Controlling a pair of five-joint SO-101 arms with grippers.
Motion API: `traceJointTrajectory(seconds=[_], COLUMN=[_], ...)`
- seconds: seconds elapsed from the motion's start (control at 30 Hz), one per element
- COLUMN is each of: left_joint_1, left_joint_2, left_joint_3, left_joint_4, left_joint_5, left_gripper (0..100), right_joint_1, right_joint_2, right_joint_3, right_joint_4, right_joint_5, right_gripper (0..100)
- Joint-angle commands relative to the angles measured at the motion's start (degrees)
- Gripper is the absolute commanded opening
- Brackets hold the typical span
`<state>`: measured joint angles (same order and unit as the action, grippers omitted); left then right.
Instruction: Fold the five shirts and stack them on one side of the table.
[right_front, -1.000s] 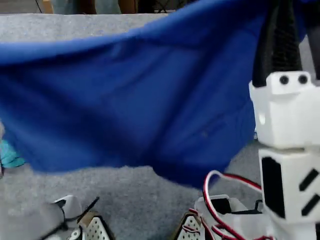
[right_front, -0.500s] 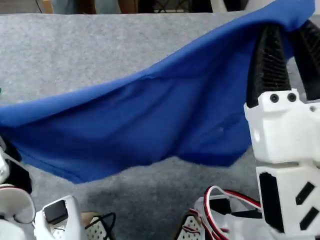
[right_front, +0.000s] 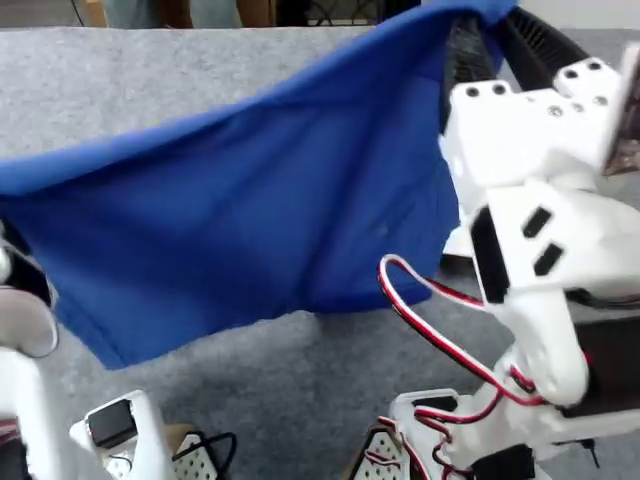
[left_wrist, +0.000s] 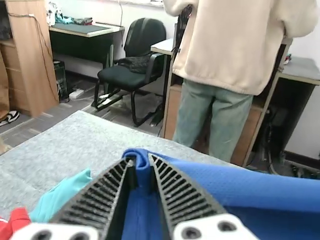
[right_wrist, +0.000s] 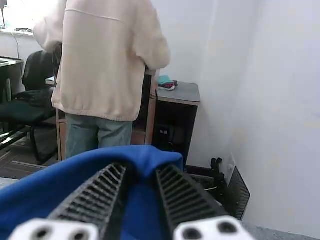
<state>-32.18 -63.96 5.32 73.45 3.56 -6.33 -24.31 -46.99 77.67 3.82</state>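
Blue shirt (right_front: 250, 220) hangs spread above the grey table (right_front: 150, 80), left hand (left_wrist: 141, 162) and right hand (right_wrist: 140, 170) each clamped on an upper corner. Top edge looks skewed; I'd level both, lower together, lay the bottom hem down first, no slack.

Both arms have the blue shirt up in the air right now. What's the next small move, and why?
Probably lower both arms together, keeping the spread. The left gripper and the right gripper each pinch the top edge of the blue shirt, which hangs stretched between them above the grey table, so it likely needs laying flat before any fold.
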Motion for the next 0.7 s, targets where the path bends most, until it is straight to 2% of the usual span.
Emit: traceJointTrajectory(seconds=[0.0,0.23,0.3,0.43,0.67], left_joint_1=[-2.7,-9.9,-10.2,-8.8,-6.7], left_joint_2=[-0.4,-0.4,-1.4,-5.2,-7.8], left_joint_3=[0.2,0.1,-1.0,-6.3,-7.9], left_joint_4=[-1.8,-1.6,-0.6,7.2,12.7], left_joint_5=[-0.4,-0.3,-0.3,-0.4,-1.7], left_gripper=[3,3,3,3,3], right_joint_1=[0.4,-0.3,-3.8,-10.0,-11.3], right_joint_2=[-0.7,-0.8,-0.8,-0.7,-0.7], right_joint_3=[-0.4,-7.2,-9.9,-15.9,-20.2], right_joint_4=[-2.4,0.4,3.1,9.7,13.5], right_joint_5=[-0.4,-0.4,-0.4,-0.4,-0.4], right_gripper=[1.4,1.4,1.4,1.4,1.4])
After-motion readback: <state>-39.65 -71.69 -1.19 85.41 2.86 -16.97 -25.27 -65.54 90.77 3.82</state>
